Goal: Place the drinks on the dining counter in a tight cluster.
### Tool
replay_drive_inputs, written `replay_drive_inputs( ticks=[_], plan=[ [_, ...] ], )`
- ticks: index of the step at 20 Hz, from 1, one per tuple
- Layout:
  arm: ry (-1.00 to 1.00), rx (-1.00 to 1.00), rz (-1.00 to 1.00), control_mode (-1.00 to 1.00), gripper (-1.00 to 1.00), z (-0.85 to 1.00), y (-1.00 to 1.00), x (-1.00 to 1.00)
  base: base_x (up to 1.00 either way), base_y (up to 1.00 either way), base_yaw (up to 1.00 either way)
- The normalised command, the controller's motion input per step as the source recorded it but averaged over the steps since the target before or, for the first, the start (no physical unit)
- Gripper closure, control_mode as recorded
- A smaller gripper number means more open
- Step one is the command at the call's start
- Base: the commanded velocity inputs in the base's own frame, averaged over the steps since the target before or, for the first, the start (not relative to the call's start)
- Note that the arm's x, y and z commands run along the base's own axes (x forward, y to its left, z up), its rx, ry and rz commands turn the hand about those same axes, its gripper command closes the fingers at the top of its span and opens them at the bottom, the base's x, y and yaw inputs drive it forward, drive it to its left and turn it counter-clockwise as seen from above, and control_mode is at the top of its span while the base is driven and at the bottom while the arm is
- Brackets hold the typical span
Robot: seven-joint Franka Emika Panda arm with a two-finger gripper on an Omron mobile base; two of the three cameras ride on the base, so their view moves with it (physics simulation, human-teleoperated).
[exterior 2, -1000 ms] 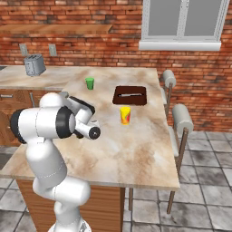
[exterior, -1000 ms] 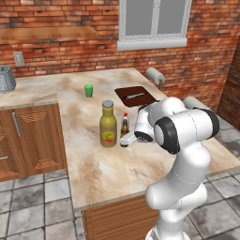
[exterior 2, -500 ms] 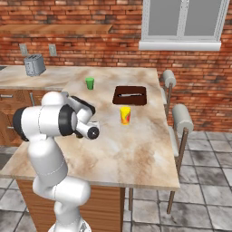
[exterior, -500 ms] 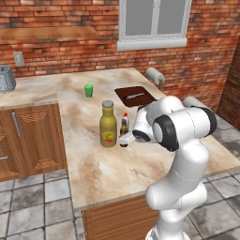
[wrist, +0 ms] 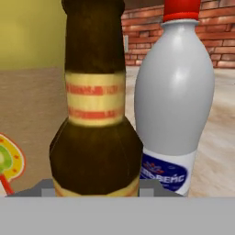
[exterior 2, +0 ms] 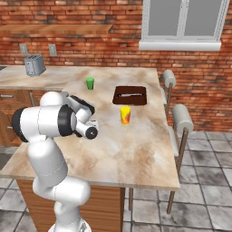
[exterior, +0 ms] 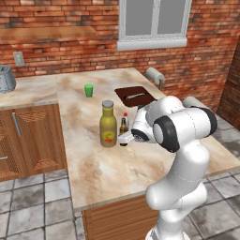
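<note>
hand closed on the brown bottle, three drinks bunched on the desk

hand (exterior: pixel 125 138) in the left base view sits low over the desk (exterior: pixel 93 164), clamped around the base of the slim brown bottle (exterior: pixel 123 127). just to that bottle's left stands the big olive-yellow bottle (exterior: pixel 108 124) with its grey cap and red-yellow label, very close beside it. the red cap of the small white bottle (exterior: pixel 125 115) peeks out just behind the brown one. farther back on the marble top are a green cup (exterior: pixel 88 90) and a dark tray (exterior: pixel 134 95), well apart from the cluster.

from the right base view, the arm's bulk hides the bottles. a yellow cup (exterior 2: pixel 125 115) stands near the dark tray, with the green cup beyond and a toaster (exterior 2: pixel 34 65) on the back counter.

hand view: the brown bottle fills the middle, upright, between the finger tips (wrist: pixel 43 188). the white bottle with its blue label stands right beside it, apparently touching. the olive-yellow bottle crowds the left edge.
</note>
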Motion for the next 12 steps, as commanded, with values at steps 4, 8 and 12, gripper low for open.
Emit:
replay_drive_inputs(
  ticks=[4, 8, 12],
  plan=[
    [0.00, 0.00, 0.00, -1.00, 1.00, 0.00, 0.00, -0.01, 0.00, 0.00, 0.00],
    [0.00, 0.00, 0.00, -1.00, 1.00, 0.00, -0.01, -0.02, 0.00, 0.00, 0.00],
    [0.00, 0.00, 0.00, -1.00, 1.00, 0.00, -0.01, 0.00, 0.00, 0.00, 0.00]
  ],
)
